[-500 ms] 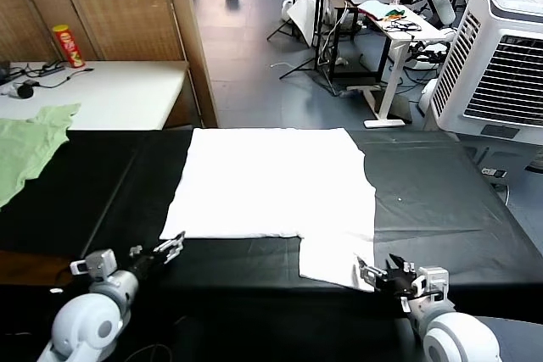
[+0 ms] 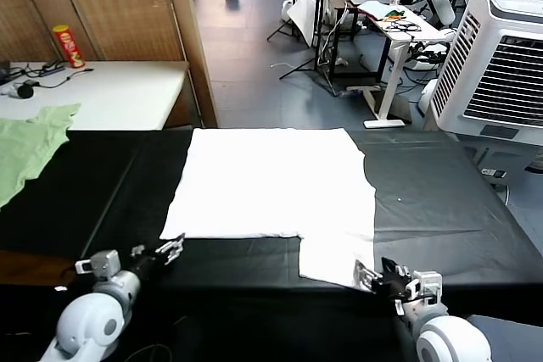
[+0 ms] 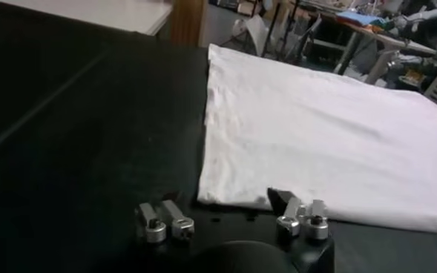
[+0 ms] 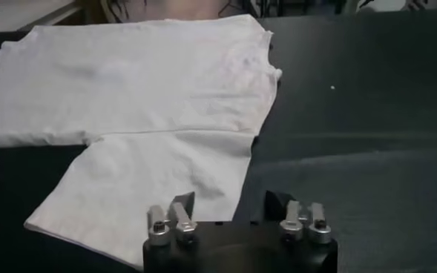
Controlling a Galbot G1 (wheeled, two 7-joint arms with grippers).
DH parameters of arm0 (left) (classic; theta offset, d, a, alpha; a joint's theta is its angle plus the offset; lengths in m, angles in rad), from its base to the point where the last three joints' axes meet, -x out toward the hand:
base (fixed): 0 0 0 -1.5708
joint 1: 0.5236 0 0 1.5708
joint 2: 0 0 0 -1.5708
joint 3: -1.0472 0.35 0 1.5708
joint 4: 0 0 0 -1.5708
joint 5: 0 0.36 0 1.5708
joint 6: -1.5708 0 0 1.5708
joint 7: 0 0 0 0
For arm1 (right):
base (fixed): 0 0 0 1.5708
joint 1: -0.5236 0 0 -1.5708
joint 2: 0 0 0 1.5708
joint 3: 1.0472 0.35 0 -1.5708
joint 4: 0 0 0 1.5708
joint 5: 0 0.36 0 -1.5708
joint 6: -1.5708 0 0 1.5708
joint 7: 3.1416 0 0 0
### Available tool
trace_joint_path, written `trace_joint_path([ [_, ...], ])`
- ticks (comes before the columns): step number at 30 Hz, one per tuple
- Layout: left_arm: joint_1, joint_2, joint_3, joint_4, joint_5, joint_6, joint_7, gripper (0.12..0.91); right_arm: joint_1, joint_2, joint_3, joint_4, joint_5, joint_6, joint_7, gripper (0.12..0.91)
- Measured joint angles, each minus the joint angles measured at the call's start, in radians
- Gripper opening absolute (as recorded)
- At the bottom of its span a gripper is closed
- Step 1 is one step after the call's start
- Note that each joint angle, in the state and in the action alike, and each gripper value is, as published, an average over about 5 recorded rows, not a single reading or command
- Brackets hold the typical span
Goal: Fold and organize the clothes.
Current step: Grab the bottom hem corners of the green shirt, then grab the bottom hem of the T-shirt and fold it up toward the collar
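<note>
Lying before right gripper [image 2: 371, 278]: T-shirt [image 2: 271, 182]

Your T-shirt [image 2: 271, 184] is plain white and lies flat on the black table [image 2: 441, 209], partly folded. You see no logo on the side facing up. Its main body forms a broad, smooth rectangle running from the far edge of the table toward you. One narrower flap [image 2: 335, 260] sticks out from the near right corner, reaching closest to the near table edge. In the right wrist view this flap [image 4: 151, 185] lies flat with faint creases. The left edge [image 3: 205, 133] runs straight, with light wrinkles along it.
</note>
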Motion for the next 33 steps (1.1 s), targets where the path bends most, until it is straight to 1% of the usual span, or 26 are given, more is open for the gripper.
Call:
trace_joint_path([
  [1,0.000,0.000,0.001,0.001,0.000,-0.001,0.000,0.381,-0.003,0.002,0.001,0.004,-0.002,0.000,0.002,0.134],
  [2,0.000,-0.001,0.002,0.001,0.001,-0.002,0.000,0.331,-0.008,0.005,0.003,0.008,-0.004,0.000,0.006,0.123],
  [3,0.001,-0.001,0.003,0.000,0.001,-0.003,0.000,0.264,-0.013,0.007,0.005,0.014,-0.006,0.000,0.010,0.123],
  [4,0.004,-0.001,0.003,-0.003,0.002,-0.004,0.000,0.214,-0.020,0.009,0.008,0.021,-0.009,-0.001,0.016,0.122],
  [6,0.013,0.000,0.001,-0.014,0.004,-0.005,-0.002,0.148,-0.036,0.013,0.014,0.041,-0.016,-0.002,0.028,0.122],
  [7,0.019,0.000,-0.002,-0.023,0.005,-0.005,-0.005,0.131,-0.046,0.015,0.017,0.054,-0.022,-0.003,0.034,0.122],
  [11,0.052,0.009,-0.020,-0.073,0.004,-0.001,-0.024,0.128,-0.100,0.030,0.031,0.126,-0.052,-0.004,0.061,0.122],
  [14,0.089,0.019,-0.042,-0.121,0.000,0.002,-0.038,0.127,-0.151,0.047,0.036,0.181,-0.075,-0.004,0.074,0.122],
  [17,0.140,0.028,-0.072,-0.168,-0.017,0.000,-0.043,0.127,-0.199,0.065,0.039,0.225,-0.086,-0.004,0.074,0.122],
  [21,0.226,0.034,-0.131,-0.213,-0.043,-0.018,-0.038,0.127,-0.224,0.079,0.053,0.247,-0.089,-0.003,0.069,0.122],
  [24,0.277,0.026,-0.171,-0.233,-0.055,-0.037,-0.035,0.127,-0.209,0.076,0.066,0.241,-0.089,0.030,0.047,0.122],
  [27,0.289,0.008,-0.186,-0.239,-0.054,-0.058,-0.029,0.127,-0.163,0.063,0.071,0.213,-0.088,0.096,0.018,0.122],
  [30,0.263,-0.012,-0.185,-0.232,-0.043,-0.072,-0.008,0.127,-0.085,0.043,0.063,0.152,-0.086,0.156,0.002,0.122],
  [33,0.210,-0.038,-0.170,-0.213,-0.012,-0.087,0.010,0.127,0.011,0.018,0.046,0.069,-0.086,0.198,-0.012,0.122],
])
